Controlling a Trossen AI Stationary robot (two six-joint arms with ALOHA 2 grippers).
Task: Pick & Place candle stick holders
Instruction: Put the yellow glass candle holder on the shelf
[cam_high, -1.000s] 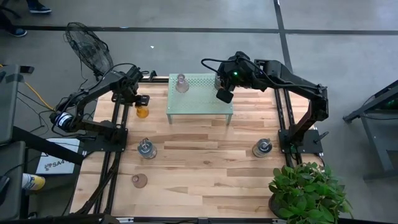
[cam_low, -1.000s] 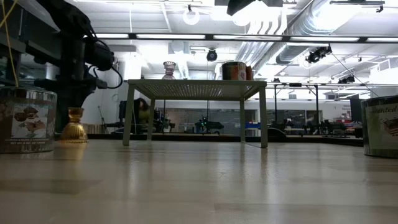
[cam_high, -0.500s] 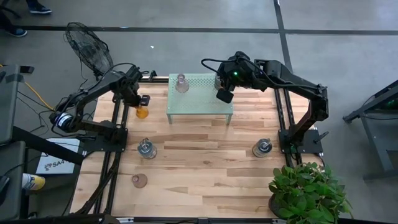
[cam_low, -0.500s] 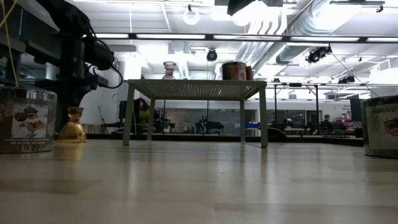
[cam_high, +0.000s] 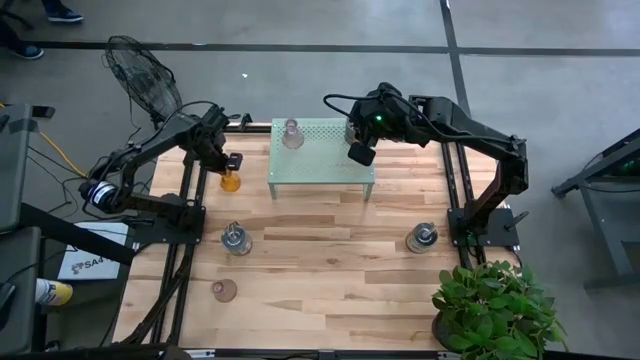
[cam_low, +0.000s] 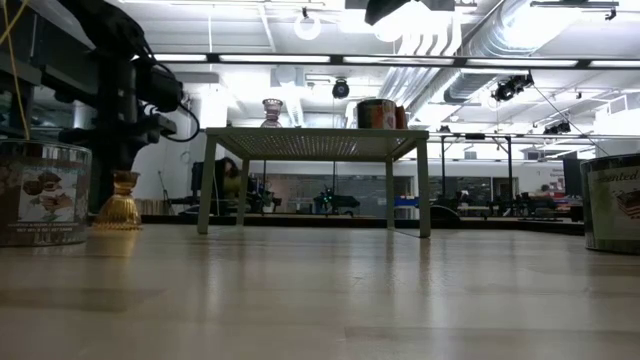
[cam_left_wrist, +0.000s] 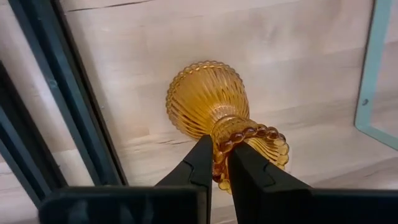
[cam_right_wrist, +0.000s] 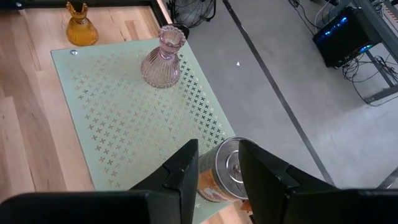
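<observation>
The amber glass candle stick holder (cam_left_wrist: 217, 118) stands upright on the wooden table (cam_high: 320, 270), just off the 9 o'clock side of the pale green perforated stand (cam_high: 322, 165), and its beaded rim is pinched between the closed fingers of the left gripper (cam_left_wrist: 219, 163). In the low view the same holder (cam_low: 118, 203) is seen resting on the table surface under the dark left arm. On the stand, a pinkish ribbed glass holder (cam_right_wrist: 163, 57) is placed toward its 10 o'clock corner. At the stand's 2 o'clock corner a silvery metal can with reddish marks (cam_right_wrist: 225, 169) stands near the fingers of the right gripper (cam_right_wrist: 219, 167). Two more silvery metal cans are set on the table, one at 7 o'clock from the stand (cam_high: 236, 239) and one at 4 o'clock (cam_high: 421, 237). A brownish glass holder (cam_high: 223, 290) lies further out at 7 o'clock. A potted plant (cam_high: 495, 310) is seen at the table's 5 o'clock corner
</observation>
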